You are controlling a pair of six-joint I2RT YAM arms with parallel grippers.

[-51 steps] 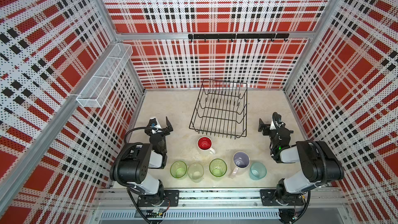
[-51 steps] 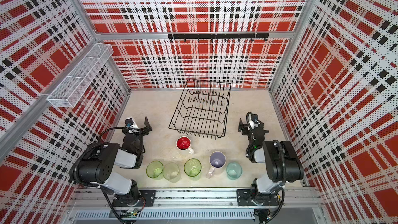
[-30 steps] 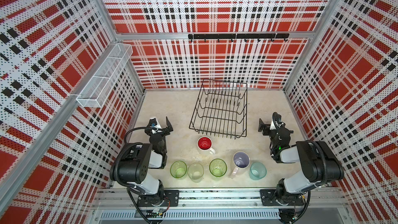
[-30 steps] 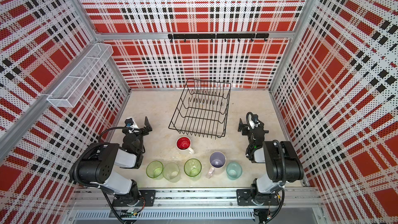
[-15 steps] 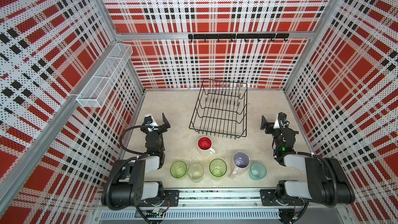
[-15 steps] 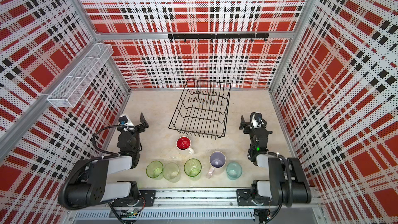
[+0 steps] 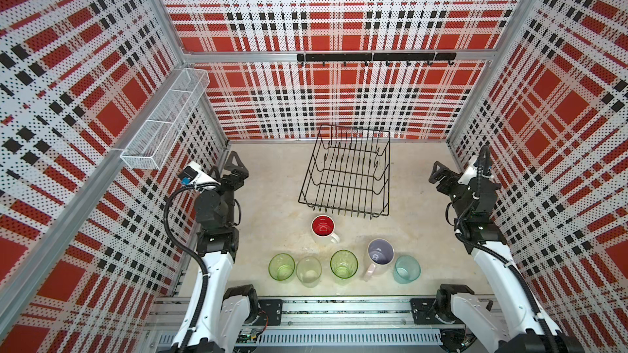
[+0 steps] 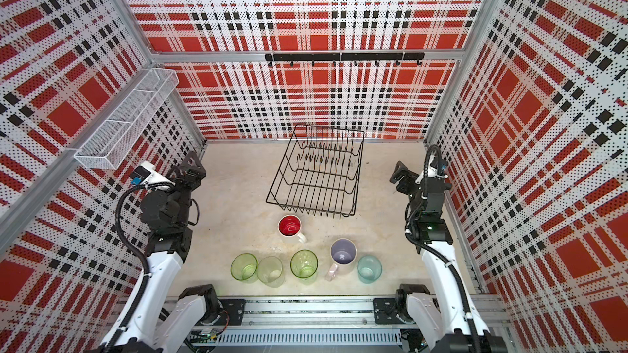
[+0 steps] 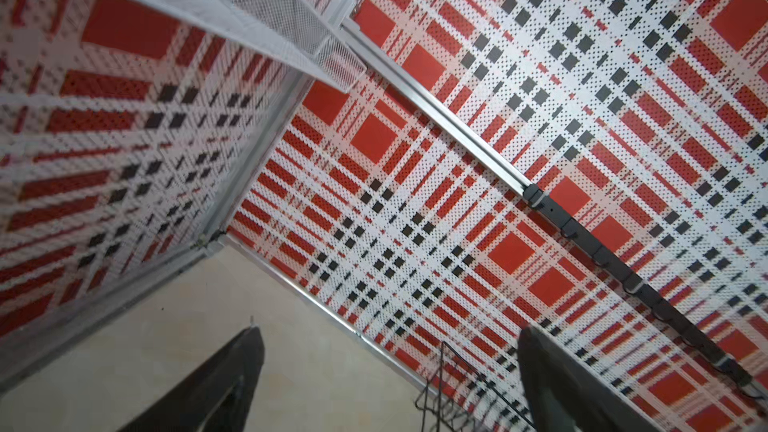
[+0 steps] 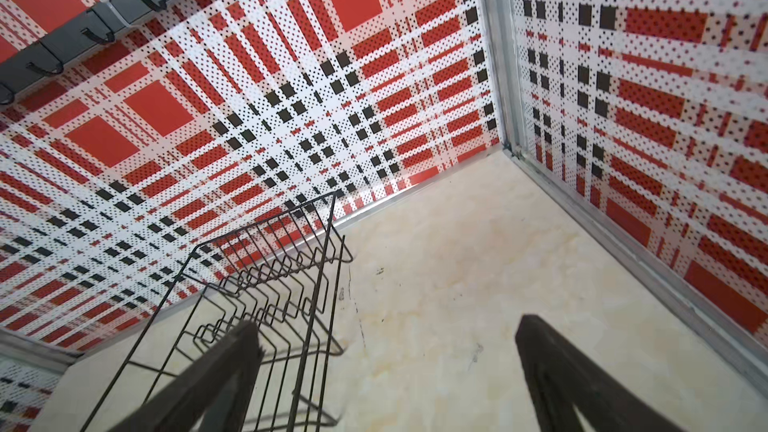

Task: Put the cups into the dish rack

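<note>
The black wire dish rack [image 7: 343,213] [image 8: 311,213] stands at the back middle of the floor with nothing in it. In front of it sits a white mug with a red inside [image 7: 323,226]. Nearer the front stand in a row a green tumbler [image 7: 281,266], a frosted one [image 7: 308,270], a second green one [image 7: 344,264], a pink mug with a lilac inside [image 7: 380,254] and a teal tumbler [image 7: 406,268]. My left gripper [image 7: 226,168] [image 9: 388,332] hangs open by the left wall. By the right wall my right gripper [image 7: 441,178] [image 10: 386,322] is open, with the rack [image 10: 266,284] beside it.
A long white mesh basket [image 7: 163,123] is fixed to the left wall above my left arm. A black hook rail [image 7: 373,57] runs along the back wall. Plaid perforated walls close in three sides, and a metal rail [image 7: 339,310] borders the front.
Both arms have unfolded and risen from their low rest pose, carrying the open grippers up and slightly outward. The cups and rack have not moved.
</note>
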